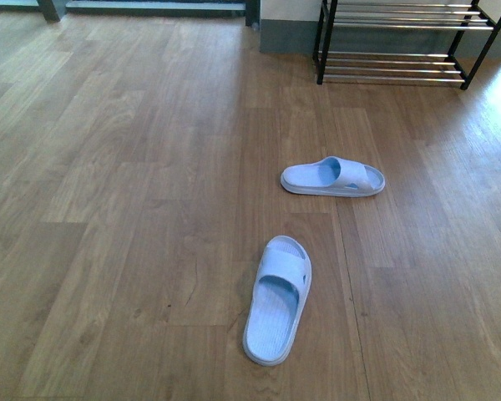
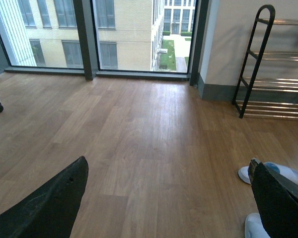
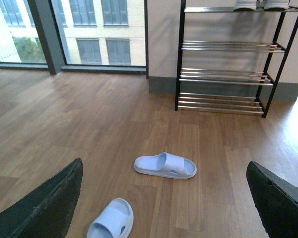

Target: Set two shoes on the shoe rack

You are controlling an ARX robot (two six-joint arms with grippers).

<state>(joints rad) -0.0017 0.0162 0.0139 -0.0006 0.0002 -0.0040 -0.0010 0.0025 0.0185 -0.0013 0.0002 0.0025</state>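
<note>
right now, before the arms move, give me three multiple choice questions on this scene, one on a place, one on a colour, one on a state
1. Where are the near slide and the far slide, relative to the rack? A) on its bottom bars B) on the floor short of it C) on its top tier
2. What colour are they? A) black B) red C) pale blue
3. How is the left hand? A) open, empty B) shut on a slide C) shut on a bar
1 B: both lie on bare boards. 2 C: both show pale blue. 3 A: its fingers stand wide apart, nothing held between.
</note>
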